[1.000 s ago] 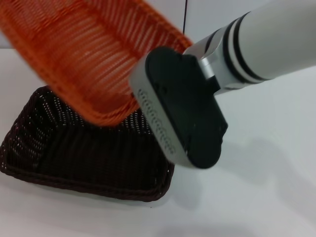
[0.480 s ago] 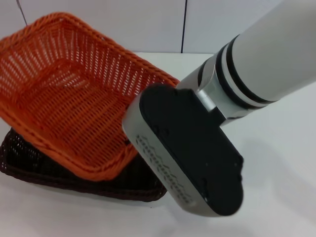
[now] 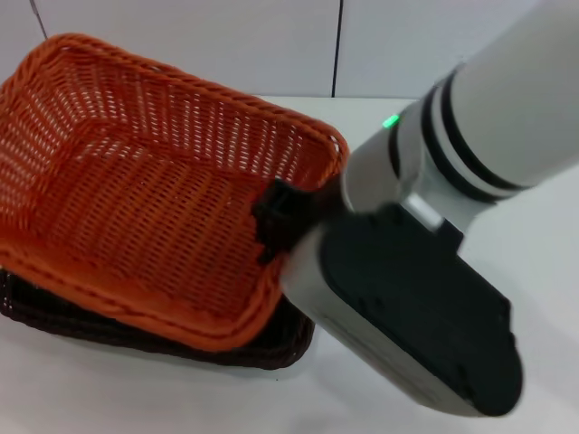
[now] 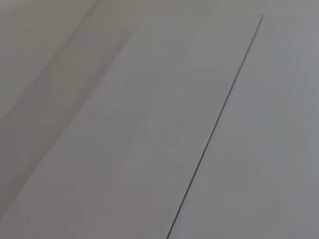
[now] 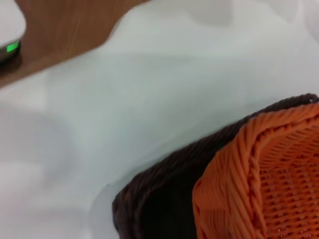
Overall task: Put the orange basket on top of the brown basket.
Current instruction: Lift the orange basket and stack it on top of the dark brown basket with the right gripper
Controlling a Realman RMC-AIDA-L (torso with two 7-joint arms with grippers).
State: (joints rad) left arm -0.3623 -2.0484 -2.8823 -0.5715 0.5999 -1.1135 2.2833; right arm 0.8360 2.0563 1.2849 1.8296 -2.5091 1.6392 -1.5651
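The orange basket (image 3: 136, 199) sits tilted on top of the brown basket (image 3: 181, 339), whose dark rim shows only along the near edge and corner on the white table (image 3: 525, 235). The right gripper (image 3: 282, 217) grips the orange basket's right rim, its black fingers (image 3: 271, 212) clamped over the braid. The left wrist view shows only a pale surface, and the left gripper is out of sight.

White right arm (image 3: 516, 99) is showing black rings, a glowing green light (image 3: 391, 121), and a grey-edged black wrist block (image 3: 416, 316).
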